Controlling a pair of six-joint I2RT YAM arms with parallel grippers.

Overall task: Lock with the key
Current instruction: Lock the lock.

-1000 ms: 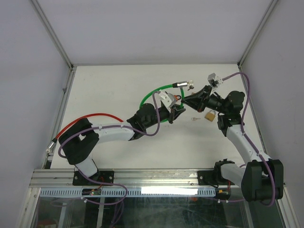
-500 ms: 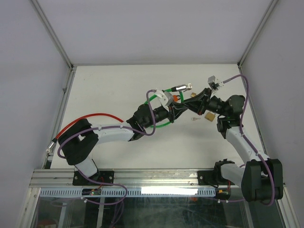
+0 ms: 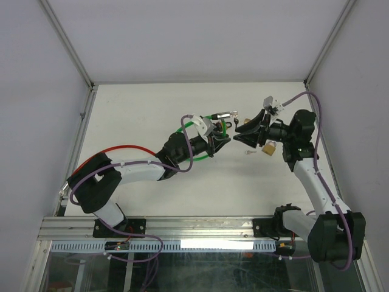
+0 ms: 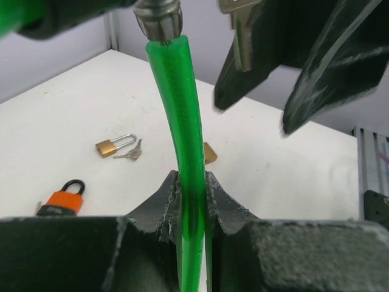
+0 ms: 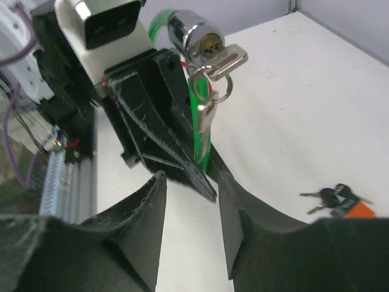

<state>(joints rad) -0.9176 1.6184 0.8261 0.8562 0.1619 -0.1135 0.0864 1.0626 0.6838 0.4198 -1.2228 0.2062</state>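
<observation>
Can't tell if the key [image 5: 230, 56] is seated in the lock cylinder [image 5: 197, 33] or just hanging by it. My left tool [image 4: 191, 179] clamps the green cable [image 4: 179, 91] near that end, raised over the bench [image 3: 134, 115]; my right tool [image 5: 189, 173] faces it tip to tip, jaws apart, empty.

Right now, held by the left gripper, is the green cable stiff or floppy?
Probably springy, not limp: the green cable rises from the left gripper in a smooth curve without sagging. Its glossy sleeve may slide in the grip. The metal lock head at its end likely makes it sway.
</observation>
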